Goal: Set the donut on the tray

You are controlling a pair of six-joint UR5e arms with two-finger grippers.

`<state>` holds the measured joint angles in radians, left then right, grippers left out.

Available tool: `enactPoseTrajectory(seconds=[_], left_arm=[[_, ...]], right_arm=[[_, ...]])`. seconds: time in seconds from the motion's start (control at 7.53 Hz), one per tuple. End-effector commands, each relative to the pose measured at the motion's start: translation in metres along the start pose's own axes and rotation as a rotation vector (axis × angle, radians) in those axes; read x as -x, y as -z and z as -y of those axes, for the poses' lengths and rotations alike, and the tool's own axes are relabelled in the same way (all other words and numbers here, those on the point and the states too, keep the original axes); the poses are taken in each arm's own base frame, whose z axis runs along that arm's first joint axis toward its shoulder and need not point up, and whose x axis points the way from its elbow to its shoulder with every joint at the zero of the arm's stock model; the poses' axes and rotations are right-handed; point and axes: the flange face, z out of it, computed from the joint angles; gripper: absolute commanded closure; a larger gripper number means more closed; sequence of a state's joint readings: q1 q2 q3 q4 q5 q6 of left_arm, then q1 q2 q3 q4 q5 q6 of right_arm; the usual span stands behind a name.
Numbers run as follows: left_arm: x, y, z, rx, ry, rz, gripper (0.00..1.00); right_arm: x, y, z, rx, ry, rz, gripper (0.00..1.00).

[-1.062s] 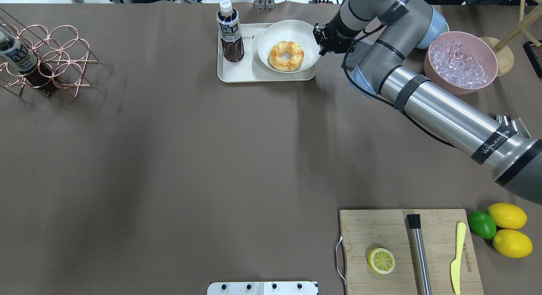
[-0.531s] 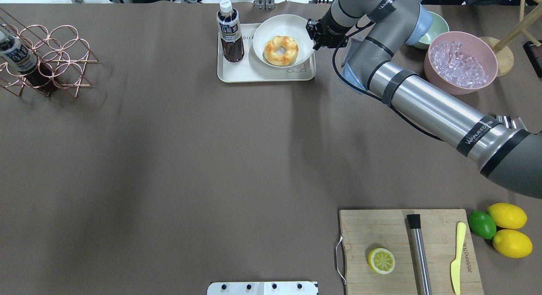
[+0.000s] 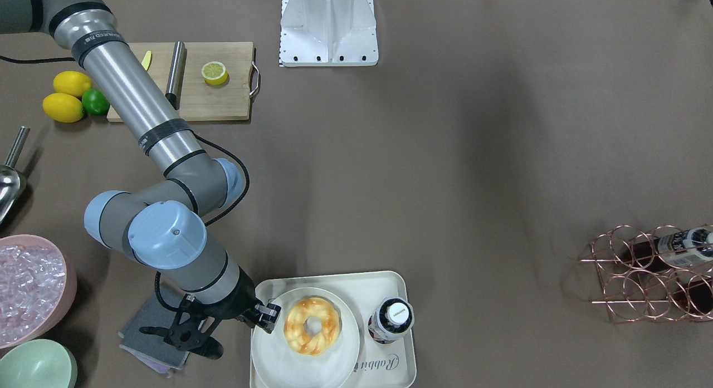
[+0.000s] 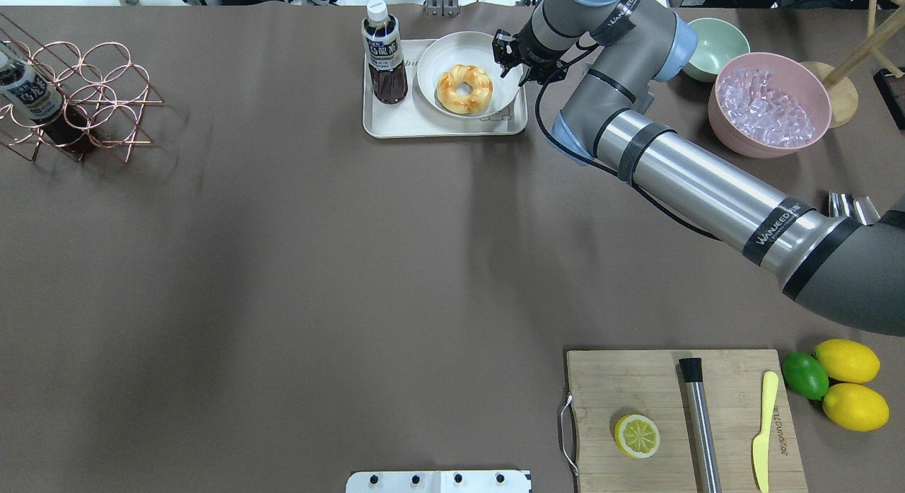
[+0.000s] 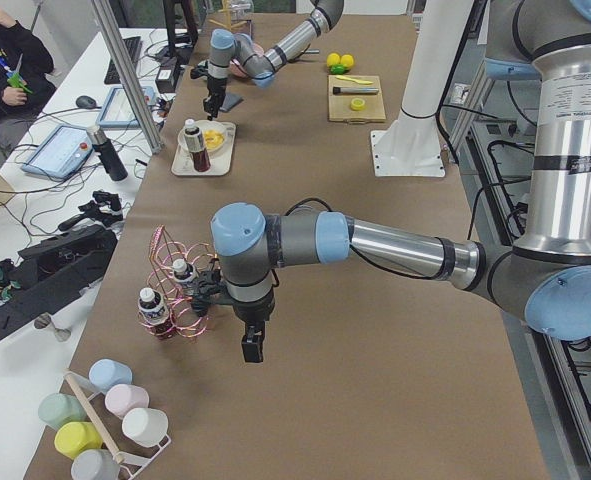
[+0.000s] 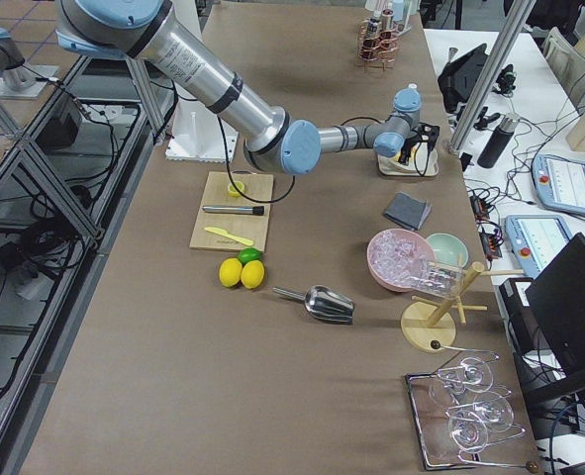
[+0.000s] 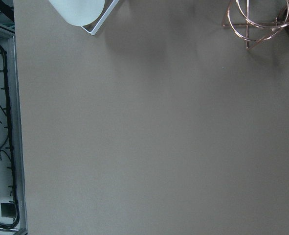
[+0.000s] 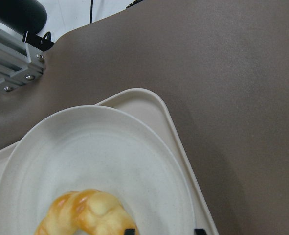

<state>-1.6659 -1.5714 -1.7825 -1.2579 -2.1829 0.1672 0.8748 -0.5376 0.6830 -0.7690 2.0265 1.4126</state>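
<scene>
The donut [image 4: 464,88] lies on a round off-white plate [image 4: 459,49] that is over the right half of the cream tray [image 4: 396,122]. My right gripper [image 4: 510,58] is at the plate's right rim, one finger inside and one outside, open. From the front the donut [image 3: 312,325], plate [image 3: 301,368], tray [image 3: 390,371] and right gripper [image 3: 270,314] all show. The right wrist view shows the donut [image 8: 85,215], plate [image 8: 110,152] and tray corner [image 8: 149,105]. My left gripper [image 5: 252,347] hangs over the table near the wire rack; I cannot tell if it is open.
A tea bottle [image 4: 384,54] stands on the tray's left half. A pink bowl of ice [image 4: 771,104] and a green bowl [image 4: 710,39] stand to the right. A copper wire rack [image 4: 78,97] is far left. A cutting board [image 4: 679,415] lies front right.
My right gripper has moved left with the plate and donut, from the tray's right edge to further over the tray.
</scene>
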Motion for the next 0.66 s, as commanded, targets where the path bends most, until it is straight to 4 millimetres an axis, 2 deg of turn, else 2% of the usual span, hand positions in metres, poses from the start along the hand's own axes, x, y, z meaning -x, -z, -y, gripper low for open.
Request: enactPoseTrajectory(seconds=[0.0,0.4,0.53], left_arm=[[0.001,-0.001,-0.001,0.001,0.002,0.0,0.02],[0.001,-0.001,-0.002,0.002,0.003,0.0,0.02],[0.001,-0.001,-0.002,0.003,0.004,-0.001,0.02]], right_arm=[[0.001,0.001,-0.001,0.001,-0.003,0.004,0.0],[0.005,0.016,0.003,0.014,-0.003,0.028,0.0],[0.002,0.03,0.003,0.027,-0.004,0.059,0.0]])
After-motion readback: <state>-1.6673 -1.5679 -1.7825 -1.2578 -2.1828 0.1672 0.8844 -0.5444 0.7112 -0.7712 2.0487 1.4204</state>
